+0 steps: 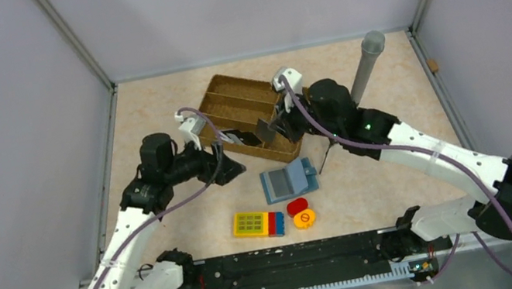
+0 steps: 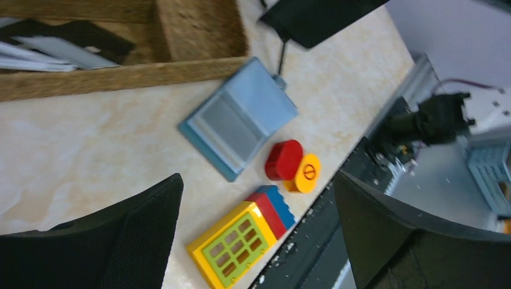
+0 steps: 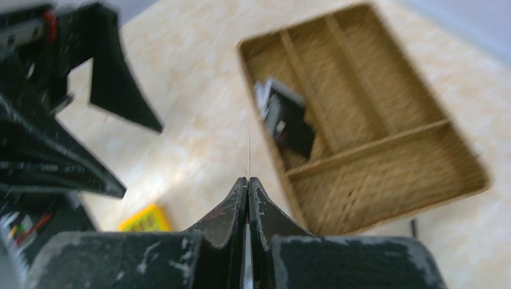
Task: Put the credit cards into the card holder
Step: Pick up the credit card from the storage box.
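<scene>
The card holder [image 1: 289, 180] lies open on the table, teal-blue with a lighter pocketed inside; it also shows in the left wrist view [image 2: 241, 117]. My right gripper [image 1: 283, 126] is shut on a dark credit card [image 1: 265, 130], held above the tray's near edge. In the right wrist view the gripper [image 3: 247, 180] pinches the card edge-on, as a thin line [image 3: 247, 150]. More cards [image 1: 240, 135] lie in the wicker tray's near compartment, also seen in both wrist views [image 2: 60, 48] [image 3: 283, 117]. My left gripper [image 1: 229, 166] is open and empty, above the table [image 2: 256, 180].
The brown wicker divided tray [image 1: 224, 91] stands behind the holder. A yellow keypad block [image 1: 258, 224] with a red and blue end, a red round piece [image 1: 297, 206] and an orange round piece [image 1: 305, 219] lie near the front rail. A grey cylinder [image 1: 369, 63] stands at the back right.
</scene>
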